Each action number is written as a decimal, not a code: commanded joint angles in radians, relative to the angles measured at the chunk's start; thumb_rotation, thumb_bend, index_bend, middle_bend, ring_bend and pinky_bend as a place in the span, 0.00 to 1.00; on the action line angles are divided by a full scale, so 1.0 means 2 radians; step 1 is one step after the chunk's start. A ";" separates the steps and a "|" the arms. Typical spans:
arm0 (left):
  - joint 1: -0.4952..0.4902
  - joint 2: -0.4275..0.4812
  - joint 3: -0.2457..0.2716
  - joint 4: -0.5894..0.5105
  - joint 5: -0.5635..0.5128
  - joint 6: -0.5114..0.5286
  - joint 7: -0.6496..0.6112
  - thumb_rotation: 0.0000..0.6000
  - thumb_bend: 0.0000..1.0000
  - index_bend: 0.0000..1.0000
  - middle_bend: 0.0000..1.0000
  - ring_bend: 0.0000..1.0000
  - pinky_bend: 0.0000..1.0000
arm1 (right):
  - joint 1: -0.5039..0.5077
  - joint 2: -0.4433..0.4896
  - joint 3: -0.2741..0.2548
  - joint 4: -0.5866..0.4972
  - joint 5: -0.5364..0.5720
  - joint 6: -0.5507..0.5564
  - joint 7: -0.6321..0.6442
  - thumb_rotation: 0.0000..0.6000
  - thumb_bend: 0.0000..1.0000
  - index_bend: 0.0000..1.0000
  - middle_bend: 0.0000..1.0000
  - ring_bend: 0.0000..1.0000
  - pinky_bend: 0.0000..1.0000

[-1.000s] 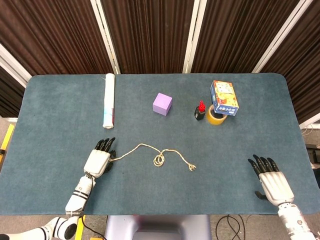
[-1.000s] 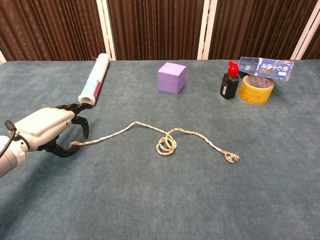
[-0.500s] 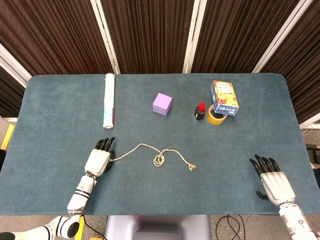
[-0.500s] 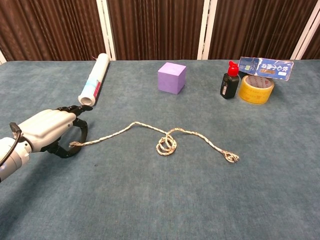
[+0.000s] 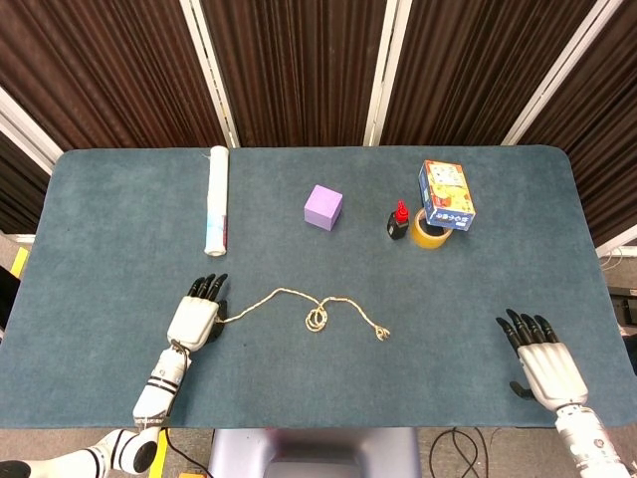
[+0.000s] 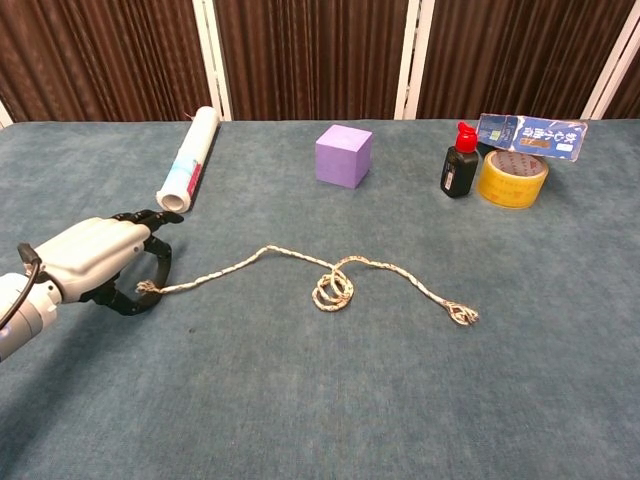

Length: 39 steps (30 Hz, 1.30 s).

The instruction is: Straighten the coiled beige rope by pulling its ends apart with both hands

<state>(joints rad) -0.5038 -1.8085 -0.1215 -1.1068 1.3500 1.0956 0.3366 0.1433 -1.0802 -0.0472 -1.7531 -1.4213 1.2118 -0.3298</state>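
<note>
On the blue table (image 5: 109, 214), the left hand (image 5: 195, 317) pinches one end of the beige rope (image 6: 300, 268); the cord trails away toward the robot's right, looping midway and ending in a small knot. Well apart from that free end, the right hand (image 5: 542, 358) hovers open above the table, holding nothing.

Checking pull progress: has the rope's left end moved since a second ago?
Yes, slightly. In the chest view the rope's left end has slid leftward with the left hand, away from the purple cube.
</note>
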 commanded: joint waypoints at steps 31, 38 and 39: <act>0.007 0.053 0.009 -0.062 0.005 0.028 0.011 1.00 0.39 0.60 0.05 0.00 0.13 | 0.122 -0.269 0.090 0.102 0.099 -0.041 -0.135 1.00 0.31 0.55 0.06 0.00 0.00; 0.009 0.061 0.011 -0.072 0.005 0.032 0.012 1.00 0.39 0.60 0.05 0.00 0.13 | 0.145 -0.318 0.099 0.141 0.114 -0.053 -0.132 1.00 0.34 0.57 0.07 0.00 0.00; 0.009 0.062 0.011 -0.073 0.005 0.033 0.013 1.00 0.39 0.60 0.05 0.00 0.13 | 0.148 -0.323 0.100 0.144 0.114 -0.054 -0.133 1.00 0.35 0.57 0.07 0.00 0.00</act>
<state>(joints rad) -0.4866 -1.6855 -0.1000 -1.2519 1.3594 1.1601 0.3620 0.4284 -1.7133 0.1466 -1.4736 -1.1992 1.1096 -0.5960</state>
